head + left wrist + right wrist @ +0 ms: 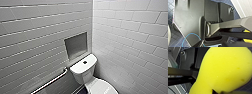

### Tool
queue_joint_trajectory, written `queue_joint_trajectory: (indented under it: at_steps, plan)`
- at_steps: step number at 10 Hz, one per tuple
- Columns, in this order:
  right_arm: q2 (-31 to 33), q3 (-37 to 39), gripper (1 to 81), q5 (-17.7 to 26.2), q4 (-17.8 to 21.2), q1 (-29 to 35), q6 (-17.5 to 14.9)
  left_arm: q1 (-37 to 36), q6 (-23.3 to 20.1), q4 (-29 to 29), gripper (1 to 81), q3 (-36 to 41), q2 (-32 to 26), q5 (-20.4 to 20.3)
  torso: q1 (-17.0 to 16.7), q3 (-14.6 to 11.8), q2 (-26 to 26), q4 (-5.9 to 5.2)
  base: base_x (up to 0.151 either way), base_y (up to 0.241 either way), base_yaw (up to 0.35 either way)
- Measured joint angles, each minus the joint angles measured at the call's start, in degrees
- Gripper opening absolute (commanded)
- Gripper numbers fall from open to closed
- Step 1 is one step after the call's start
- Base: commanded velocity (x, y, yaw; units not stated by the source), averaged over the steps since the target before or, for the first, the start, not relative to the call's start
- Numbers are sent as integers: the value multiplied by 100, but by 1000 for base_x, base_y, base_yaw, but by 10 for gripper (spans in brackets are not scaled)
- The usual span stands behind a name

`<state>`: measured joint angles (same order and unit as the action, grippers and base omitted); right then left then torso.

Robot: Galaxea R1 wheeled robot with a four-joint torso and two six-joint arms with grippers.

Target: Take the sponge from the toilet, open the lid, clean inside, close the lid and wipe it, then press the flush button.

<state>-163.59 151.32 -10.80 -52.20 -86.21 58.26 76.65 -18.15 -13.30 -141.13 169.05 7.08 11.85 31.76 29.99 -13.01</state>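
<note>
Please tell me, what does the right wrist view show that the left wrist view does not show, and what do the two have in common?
Right wrist view: the bright yellow sponge, very close to the camera.
Left wrist view: a thin blue cable, white wall tiles, and small yellow patches that I cannot identify.
Both: the dark blue floor tiles and dark grey parts of the robot's body.

Place: toilet room — a tiled corner | Fixture: white ceramic toilet [80, 73] against the wall | Walls: pale brick-laid wall tiles [130, 30], recessed niche [76, 45] | Fitting: metal grab bar [50, 82] — side wall | Floor: dark blue floor tiles [175, 38]
</note>
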Motion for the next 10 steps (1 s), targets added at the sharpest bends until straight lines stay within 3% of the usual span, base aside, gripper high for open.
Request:
queue_joint_trajectory:
  at_steps: [4, 8, 10]
  plan:
    - [-163, 196, 10, 48, -52, -111, 0, 173, 0, -12, 811, -647, 204, 24, -15, -765, 5, 0, 0, 0, 0]
    - [-364, 341, 10, 474, -107, -202, 30, 236, 0, -52, 811, -1011, 411, 49, -19, -839, 9, 0, 0, 0, 0]
    - [-612, 411, 10, 1284, -102, -350, 32, 250, 0, -50, 811, -1033, 413, 57, -22, -839, 9, 0, 0, 0, 0]
